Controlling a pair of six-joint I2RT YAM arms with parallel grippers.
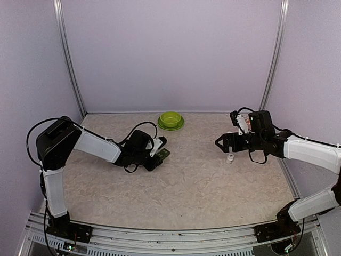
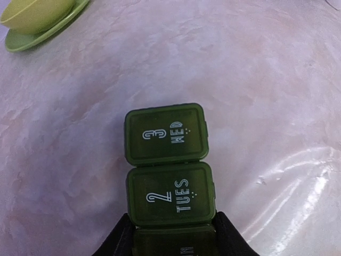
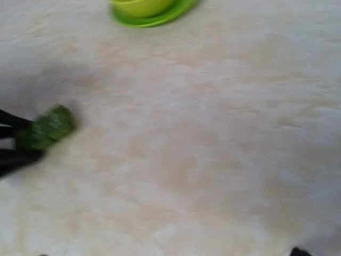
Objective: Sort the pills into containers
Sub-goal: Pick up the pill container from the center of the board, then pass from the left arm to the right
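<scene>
The dark green pill box (image 2: 169, 176) lies on the table with its lids shut; "3 WED" and "2 TUES" show, and the third lid is partly hidden. My left gripper (image 2: 171, 242) is shut on the box's near end, one black finger (image 2: 118, 241) on each side. The box also shows in the top view (image 1: 163, 154) and, blurred, in the right wrist view (image 3: 49, 128). My right gripper (image 1: 222, 143) hovers open and empty above the table at the right, just over a small white bottle (image 1: 229, 158). No pills show in any view.
A lime green bowl on a saucer (image 1: 171, 120) stands at the back middle and also shows in the left wrist view (image 2: 37, 18) and the right wrist view (image 3: 152, 9). Enclosure walls ring the table.
</scene>
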